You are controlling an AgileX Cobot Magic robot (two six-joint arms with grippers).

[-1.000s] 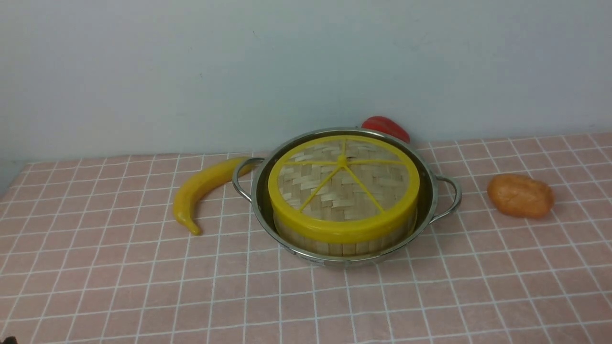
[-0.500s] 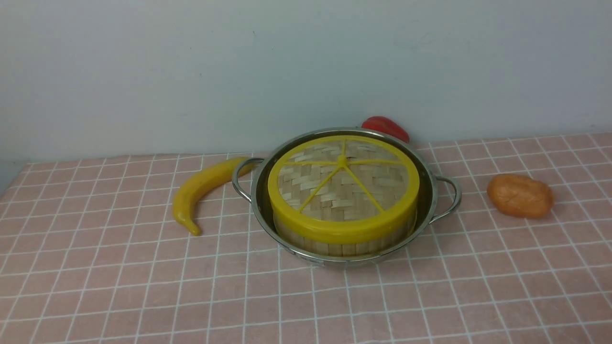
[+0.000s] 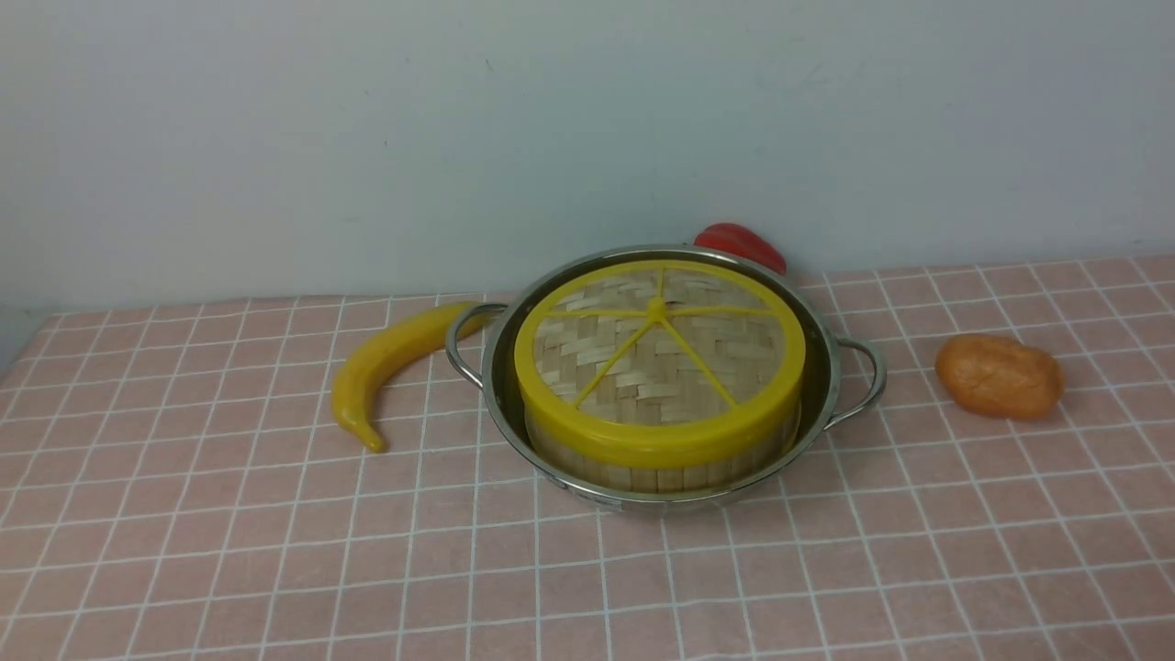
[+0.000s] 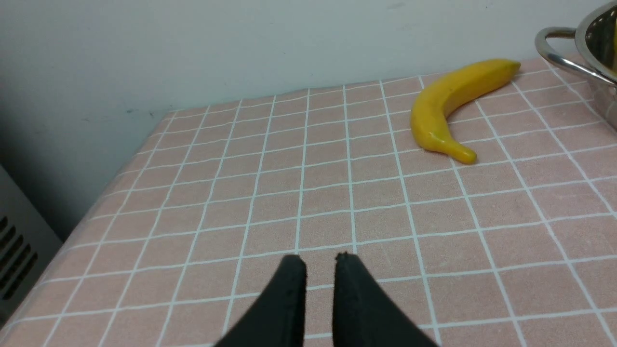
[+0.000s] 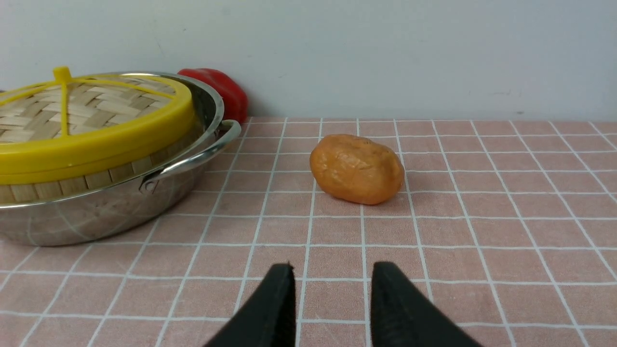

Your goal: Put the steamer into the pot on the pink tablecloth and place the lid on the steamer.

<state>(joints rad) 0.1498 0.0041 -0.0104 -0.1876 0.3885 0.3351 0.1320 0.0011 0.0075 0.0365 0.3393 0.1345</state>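
Note:
The shiny pot (image 3: 823, 367) stands mid-table on the pink tablecloth (image 3: 275, 551). The bamboo steamer (image 3: 643, 473) sits inside it, only its slatted wall showing. The woven lid (image 3: 656, 358) with yellow rim and spokes lies flat on top of the steamer, hiding its inside. Neither gripper shows in the front view. In the left wrist view my left gripper (image 4: 320, 258) hovers over bare cloth, far from the pot handle (image 4: 561, 48), its fingers a narrow gap apart and empty. My right gripper (image 5: 331, 267) is open and empty over cloth, beside the pot (image 5: 96, 217) and lid (image 5: 72, 111).
A yellow banana (image 3: 386, 363) lies against the pot's left handle. A red pepper (image 3: 739, 243) sits behind the pot by the wall. An orange lump (image 3: 999, 376) rests right of the pot, straight ahead of the right gripper (image 5: 356, 168). The table's left edge (image 4: 72, 226) is near the left gripper.
A small dark tip at the front view's bottom left corner has left the picture. Pot, steamer and lid have not moved.

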